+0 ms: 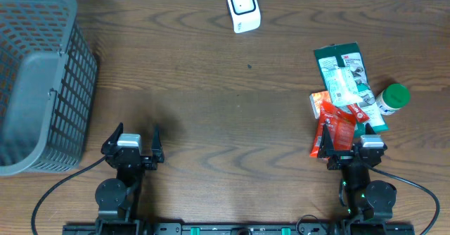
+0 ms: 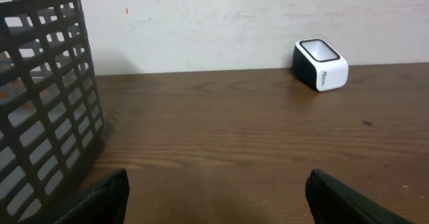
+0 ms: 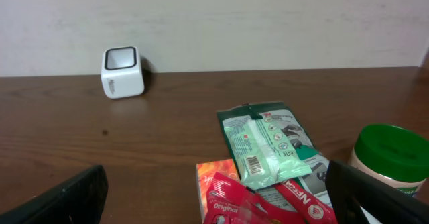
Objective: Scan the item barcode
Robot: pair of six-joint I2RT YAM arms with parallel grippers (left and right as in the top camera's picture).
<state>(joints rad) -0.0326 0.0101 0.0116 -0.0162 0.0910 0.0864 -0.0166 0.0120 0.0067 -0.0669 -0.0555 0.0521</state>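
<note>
The white barcode scanner [image 1: 243,8] stands at the table's far edge, its dark window facing up; it shows in the left wrist view [image 2: 320,64] and the right wrist view [image 3: 122,72]. The items lie in a pile at the right: a green packet [image 1: 344,70], a pale green wipes pack [image 3: 258,147] with its barcode showing, a red packet [image 1: 336,126], an orange box [image 3: 213,184] and a green-lidded bottle [image 1: 392,98]. My right gripper [image 1: 351,147] [image 3: 218,194] is open just in front of the pile, holding nothing. My left gripper [image 1: 133,143] [image 2: 218,194] is open over bare table.
A dark grey mesh basket [image 1: 35,80] fills the far left corner, close to the left arm, and its wall [image 2: 40,96] looms in the left wrist view. Brown wooden tabletop [image 1: 232,122] lies between the two arms and the scanner.
</note>
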